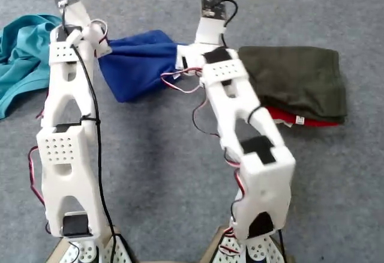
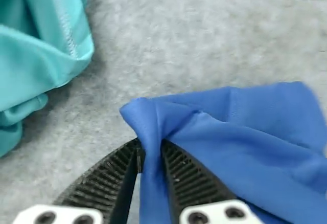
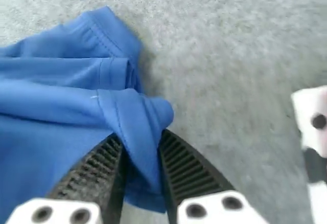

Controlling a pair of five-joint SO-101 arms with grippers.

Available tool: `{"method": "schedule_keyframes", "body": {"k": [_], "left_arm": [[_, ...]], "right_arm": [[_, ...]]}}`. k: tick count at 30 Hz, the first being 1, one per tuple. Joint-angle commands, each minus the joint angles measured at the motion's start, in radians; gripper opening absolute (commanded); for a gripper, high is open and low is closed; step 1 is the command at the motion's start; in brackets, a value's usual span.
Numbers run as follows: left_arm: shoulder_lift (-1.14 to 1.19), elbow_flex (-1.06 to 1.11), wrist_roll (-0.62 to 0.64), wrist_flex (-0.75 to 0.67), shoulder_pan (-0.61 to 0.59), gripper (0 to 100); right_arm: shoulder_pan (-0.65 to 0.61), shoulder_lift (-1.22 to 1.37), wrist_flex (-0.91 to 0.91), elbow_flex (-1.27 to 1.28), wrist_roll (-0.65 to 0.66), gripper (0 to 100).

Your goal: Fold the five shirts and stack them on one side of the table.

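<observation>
A blue shirt (image 1: 137, 62) lies bunched on the grey table between the two arms. My left gripper (image 2: 151, 163) is shut on one bunched edge of the blue shirt (image 2: 225, 132). My right gripper (image 3: 142, 157) is shut on another fold of the blue shirt (image 3: 61, 111) at its opposite side. A teal shirt (image 1: 24, 53) lies crumpled at the far left, and the teal shirt (image 2: 36, 45) also appears beyond the left gripper. A folded dark green shirt (image 1: 297, 80) rests on a red shirt (image 1: 300, 119) at the right.
The grey table (image 1: 156, 155) has open room in front of the blue shirt, between the two arm bases. The right arm's white links (image 1: 240, 107) lie beside the green and red stack. Cables hang along both arms.
</observation>
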Motion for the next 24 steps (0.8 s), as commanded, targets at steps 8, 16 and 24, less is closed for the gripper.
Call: {"method": "schedule_keyframes", "body": {"k": [8, 16, 24], "left_arm": [[-0.014, 0.163, -0.075, -0.106, -0.082, 23], [-0.02, 0.156, -0.075, -0.098, -0.084, 24], [-0.026, -0.102, -0.077, 0.209, -0.073, 24]], "right_arm": [[0.006, 0.331, 0.358, -0.556, 0.008, 1.7], [0.005, 0.529, 0.657, -1.023, 0.094, 28.8], [0.011, 0.636, 0.865, -1.44, 0.1, 32.2]]}}
